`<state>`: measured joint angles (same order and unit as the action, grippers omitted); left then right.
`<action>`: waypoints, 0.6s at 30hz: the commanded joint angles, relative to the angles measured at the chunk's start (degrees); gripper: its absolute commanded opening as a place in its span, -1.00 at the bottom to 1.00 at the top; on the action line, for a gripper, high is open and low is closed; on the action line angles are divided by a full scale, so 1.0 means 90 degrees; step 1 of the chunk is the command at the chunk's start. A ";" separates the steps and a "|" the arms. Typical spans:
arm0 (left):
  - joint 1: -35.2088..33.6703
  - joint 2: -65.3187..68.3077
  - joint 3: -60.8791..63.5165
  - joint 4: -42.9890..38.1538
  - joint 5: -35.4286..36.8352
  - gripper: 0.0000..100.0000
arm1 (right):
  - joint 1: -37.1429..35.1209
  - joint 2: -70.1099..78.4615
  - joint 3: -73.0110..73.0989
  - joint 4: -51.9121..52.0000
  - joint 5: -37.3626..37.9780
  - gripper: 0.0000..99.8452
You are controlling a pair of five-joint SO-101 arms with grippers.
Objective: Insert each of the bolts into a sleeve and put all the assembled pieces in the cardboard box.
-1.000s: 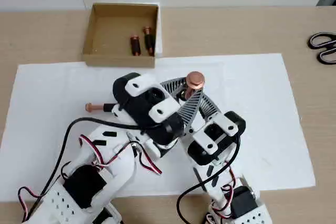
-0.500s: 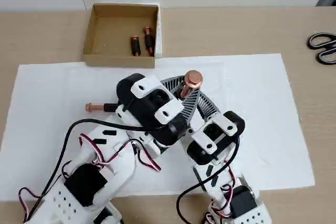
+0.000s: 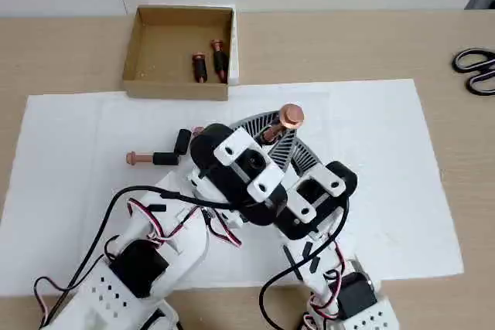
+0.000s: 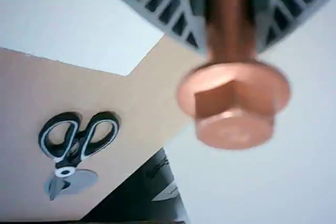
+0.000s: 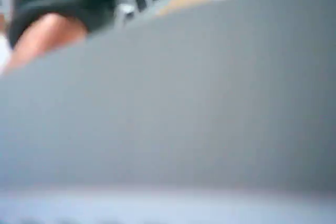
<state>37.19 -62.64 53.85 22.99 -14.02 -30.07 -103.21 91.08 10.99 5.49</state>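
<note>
Above the white sheet (image 3: 387,160) at the middle of the bench (image 3: 348,44), the left tool (image 4: 229,38) is clamped on the shank of a copper bolt (image 3: 291,117). It grips just behind the flanged head, which points up and away toward the scissors (image 3: 476,69) lying well off at the bench's edge. The right tool (image 3: 285,148) crowds in close against it; whether it is apart or together cannot be told.

A loose black sleeve (image 3: 182,141) sits on the sheet just beside the left arm (image 3: 155,253). Near it a bolt-and-sleeve pair (image 3: 151,158) lies flat. Two finished pieces (image 3: 199,67) already rest in the cardboard box (image 3: 133,44) beyond the sheet.

The step in hand looks to be mating the held bolt with a sleeve. Doing it well likely depends on three things:

- **Grip:** a smooth round shank can twist between ribbed pads, so the clamp should stay firm.
- **Alignment:** the shank's free end is hidden beneath the arms. It should be brought square to the sleeve's bore before any push, and the push should run straight along the bolt's axis.
- **Room:** with both arms packed this tightly, moving one at a time would lower the risk of knocking the bolt askew or sweeping the loose sleeve across the sheet.

The pair on the sheet is not yet in the box.
</note>
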 commanded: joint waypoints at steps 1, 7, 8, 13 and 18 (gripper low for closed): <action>-0.0547 -0.0049 -0.0015 -0.0195 -0.0049 -0.98 | 0.0044 -0.0063 -0.0117 0.0015 0.0039 -0.99; -0.0615 -0.0049 0.0005 -0.0176 -0.0049 -0.98 | 0.0044 -0.0063 -0.0117 0.0015 0.0039 -0.99; -0.0606 -0.0049 0.0005 -0.0176 -0.0049 -0.98 | 0.0044 -0.0063 -0.0117 0.0015 0.0039 -0.99; -0.0576 -0.0049 0.0015 -0.0117 -0.0049 -0.98 | 0.0044 -0.0063 -0.0117 0.0015 0.0039 -0.99; -0.0586 -0.0049 0.0015 0.0313 -0.0039 -0.98 | 0.0044 -0.0063 -0.0127 0.0015 0.0039 -0.99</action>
<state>35.16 -62.73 54.11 24.22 -14.02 -30.15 -103.21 91.16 10.99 5.58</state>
